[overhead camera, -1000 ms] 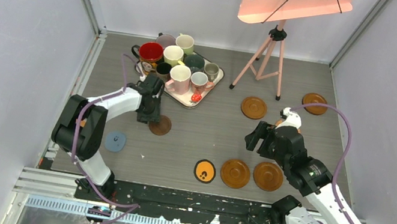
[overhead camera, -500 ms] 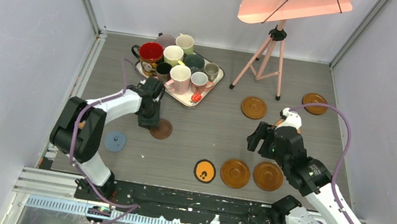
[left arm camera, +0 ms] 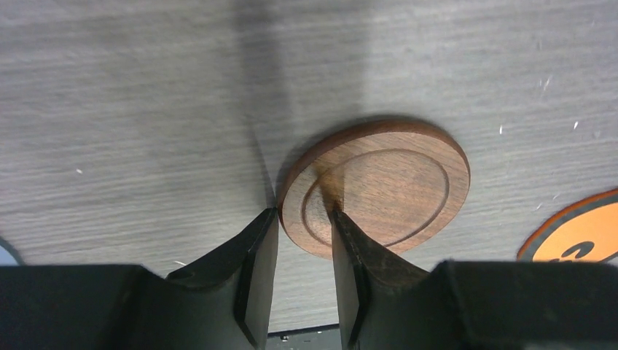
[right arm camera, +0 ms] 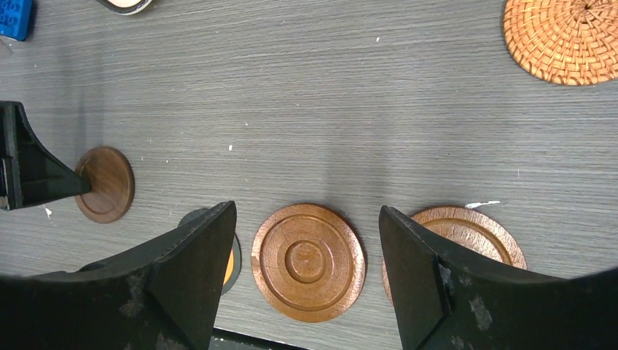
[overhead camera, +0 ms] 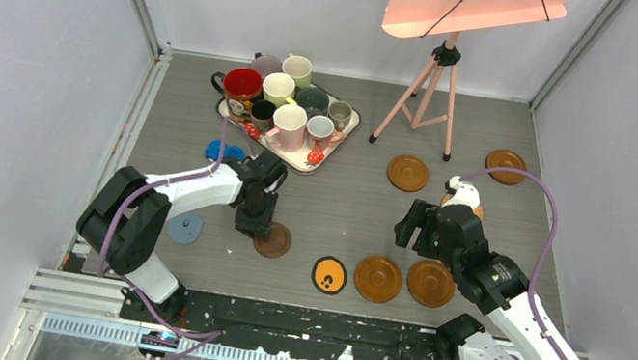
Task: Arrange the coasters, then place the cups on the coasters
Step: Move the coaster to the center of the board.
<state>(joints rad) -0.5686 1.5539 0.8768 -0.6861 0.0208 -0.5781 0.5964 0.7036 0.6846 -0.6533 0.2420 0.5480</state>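
Three coasters (overhead camera: 378,278) sit in a row along the near edge of the desk (overhead camera: 340,208), so I judge the dark wood coaster (left arm camera: 386,186) is meant to join them: my left hand (left arm camera: 302,219) presses on its rim, just left of that row. My right hand (right arm camera: 306,211) hovers spread above the row. Cups (overhead camera: 290,119) crowd the tray (overhead camera: 345,135) beyond.

The left arm (overhead camera: 196,187) and right arm (overhead camera: 531,323) are showing white link shells between bulky black joint housings, each trailing a purple cable (overhead camera: 549,228) that is looping alongside the links. The left gripper (left arm camera: 302,215) is ending in smooth black wedge-shaped fingers (left arm camera: 251,277). The right gripper (right arm camera: 306,210) is carrying broader black fingers (right arm camera: 182,284), apparently speckled with pale scuffs.
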